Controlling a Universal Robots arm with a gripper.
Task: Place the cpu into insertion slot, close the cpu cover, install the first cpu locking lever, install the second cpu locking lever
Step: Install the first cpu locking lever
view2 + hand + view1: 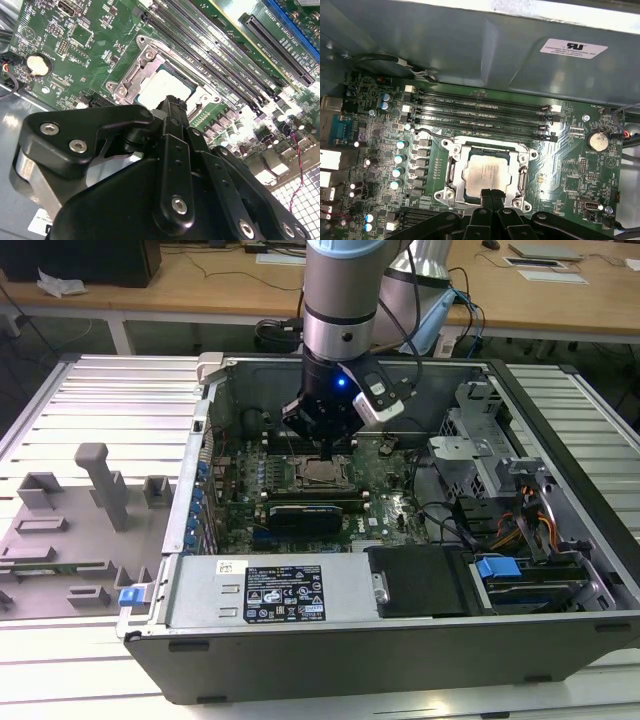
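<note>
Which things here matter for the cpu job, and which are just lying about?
Job in hand:
cpu, sitting in the socket
cpu cover, framing the chip
end effector, at the socket's edge

Lying about:
memory slots
coin battery
grey blocks, outside the case on the exterior view's left

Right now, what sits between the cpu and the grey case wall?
Between the cpu and the case wall lie the long black memory slots, side by side, seen in the first wrist view.
</note>
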